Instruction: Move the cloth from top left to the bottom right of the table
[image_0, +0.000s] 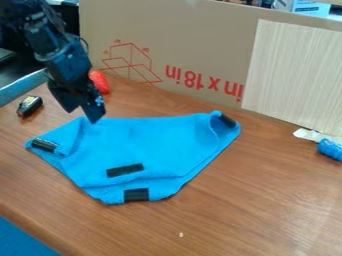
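Blue cloth (143, 137), left of centre on the wood-grained bench (267, 200). Plush-looking, roughly kite-shaped; corners curled, lower edge folded in layers, four dark strips. Gripper (85, 111) at its upper-left edge; parted or closed, cannot tell. Behind: brown cardboard (200, 40), red print, pale streaked panel (294, 75). Rounded red object (99, 81) beyond gripper.
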